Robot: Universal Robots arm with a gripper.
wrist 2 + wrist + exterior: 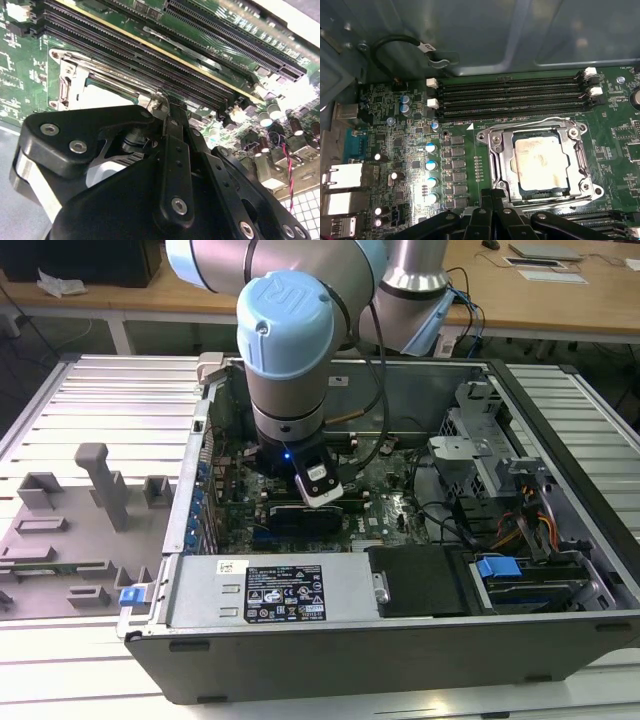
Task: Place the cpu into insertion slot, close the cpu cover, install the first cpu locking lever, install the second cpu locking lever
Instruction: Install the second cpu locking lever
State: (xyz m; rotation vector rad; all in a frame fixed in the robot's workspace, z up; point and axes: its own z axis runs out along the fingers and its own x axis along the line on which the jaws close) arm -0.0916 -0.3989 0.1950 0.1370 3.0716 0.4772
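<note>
The cpu [541,162], a silver-grey square with a smudged top, lies flat in the insertion slot on the green motherboard. The steel cpu cover [497,165] is folded down around it. One wire locking lever [530,125] runs along the side by the memory slots, and another [555,201] runs along the opposite side. My gripper [492,194] hovers at that opposite edge of the socket, its black fingers drawn together. In the second wrist view the gripper [161,102] has its tips at a small bent metal lever end [155,102] beside the cover [65,85]. The arm's wrist [285,390] stands over the board.
Long memory slots [510,95] run beside the socket, with upright capacitors [431,165] and rear ports [345,175] further off. The grey case wall [520,35] rises behind. A power supply [290,590], drive cage [480,455] and cables crowd the case. A grey fixture tray [80,530] lies outside it.
</note>
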